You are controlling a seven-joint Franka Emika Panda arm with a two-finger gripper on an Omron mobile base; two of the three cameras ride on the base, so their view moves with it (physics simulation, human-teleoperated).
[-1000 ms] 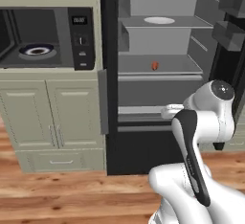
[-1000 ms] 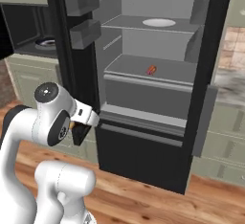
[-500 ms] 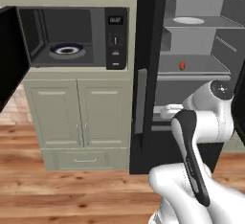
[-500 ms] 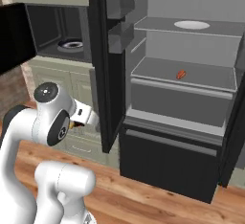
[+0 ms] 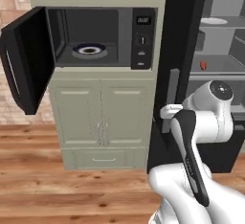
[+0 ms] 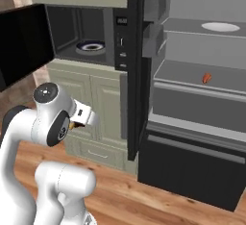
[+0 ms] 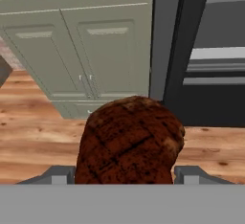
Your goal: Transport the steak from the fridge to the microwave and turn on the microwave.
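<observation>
Black framing is marking out the fridge (image 6: 192,123), the largest thing here, standing open with its grey shelves bare apart from a white plate (image 6: 220,26) high up and a small orange-red oval item (image 6: 206,78) on the shelf below. Left of it, above the cream cabinet doors (image 5: 103,122), the microwave (image 5: 103,39) is sitting with its black door (image 5: 24,58) swung wide to the left, exposing a blue-rimmed plate (image 5: 89,50) and leaving the control panel (image 5: 142,39) clear on the right side. The arm is folding low in front of the base, holding the gripper (image 7: 123,173) down at cabinet height, pointing at the lower doors and the wooden floor (image 5: 57,170). In the hand view the steak (image 7: 129,144), dark brown and grill-marked, is sitting squarely between the two finger tips, which are pressing in on its flanks, so the fingers are closing on it rather than standing apart. The relation that matters next appears to be height: the open microwave cavity is lying well above and ahead of the carried steak, so the hand will likely need to be lifting and reaching forward.
</observation>
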